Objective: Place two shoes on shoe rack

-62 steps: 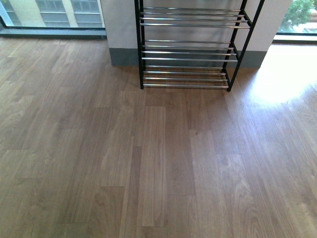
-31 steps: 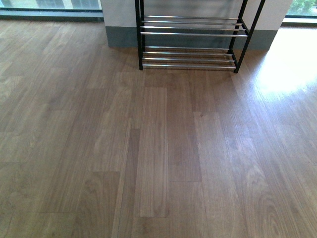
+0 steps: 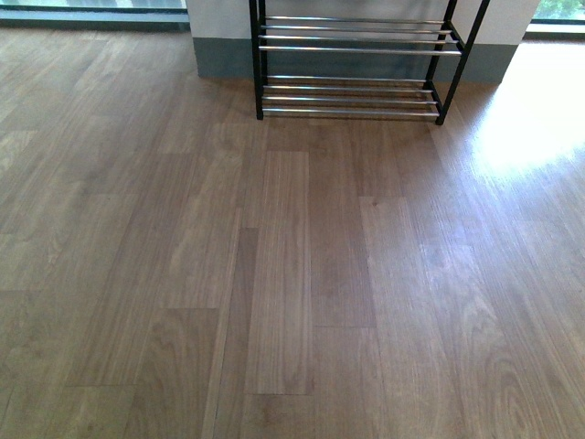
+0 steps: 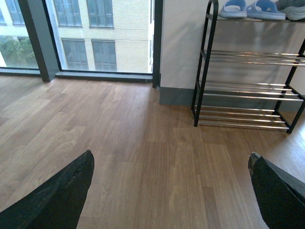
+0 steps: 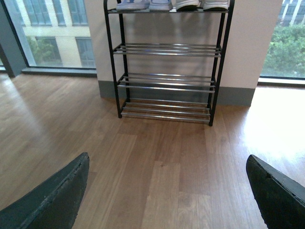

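two tiers of the shoe rack (image 3: 352, 64) are all the front view catches, and its top is chopped off by the frame edge. it stands against the grey-skirted wall (image 3: 219, 41) at the far end of the wood floor (image 3: 283, 274), its silver bars running side to side across the view, so the long axis is crosswise to the way the robot faces and the open front looks back at the camera.

the right wrist view shows more of the rack (image 5: 167, 62): black tube frame and three bare tiers of bars. on a higher shelf sit white-soled shoes (image 5: 200, 5), but only the soles and a sliver of upper make it into frame, so i can't say which way the toes point or whether these are the grey knit pair. beside them are pale blue slippers (image 5: 143, 5), also cut off. in the left wrist view the slippers (image 4: 250, 8) show a bit better, with a scrap of another shoe at the corner.

both grippers are spread wide and hold nothing. the left gripper (image 4: 171, 191) has its two dark fingers at opposite sides of its view, and the right gripper (image 5: 167, 191) looks the same, with bare floor between.
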Available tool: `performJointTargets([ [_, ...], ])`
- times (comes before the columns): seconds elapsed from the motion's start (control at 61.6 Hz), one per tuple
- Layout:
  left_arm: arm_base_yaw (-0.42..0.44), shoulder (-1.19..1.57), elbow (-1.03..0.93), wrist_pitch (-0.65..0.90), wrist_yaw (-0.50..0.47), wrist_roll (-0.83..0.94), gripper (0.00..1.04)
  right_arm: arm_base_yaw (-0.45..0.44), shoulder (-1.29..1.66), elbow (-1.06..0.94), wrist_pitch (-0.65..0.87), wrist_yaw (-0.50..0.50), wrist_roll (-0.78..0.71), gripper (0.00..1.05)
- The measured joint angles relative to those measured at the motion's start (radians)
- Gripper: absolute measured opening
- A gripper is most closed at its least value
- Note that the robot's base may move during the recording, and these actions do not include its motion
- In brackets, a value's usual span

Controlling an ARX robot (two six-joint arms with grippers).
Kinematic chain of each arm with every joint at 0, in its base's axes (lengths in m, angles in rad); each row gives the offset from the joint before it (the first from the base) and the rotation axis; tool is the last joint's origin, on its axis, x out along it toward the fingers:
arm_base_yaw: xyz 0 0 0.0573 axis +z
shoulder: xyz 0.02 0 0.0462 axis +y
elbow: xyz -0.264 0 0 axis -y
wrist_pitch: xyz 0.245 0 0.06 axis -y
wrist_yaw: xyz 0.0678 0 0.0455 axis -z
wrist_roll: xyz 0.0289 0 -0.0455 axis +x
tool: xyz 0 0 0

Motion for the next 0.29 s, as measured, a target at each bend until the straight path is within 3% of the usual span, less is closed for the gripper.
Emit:
performJointTargets([
  [0.292,0.000,0.000,0.000,0.000,0.000,0.000,0.95,0.000,0.000,0.000,0.000,0.000,0.000,0.95],
])
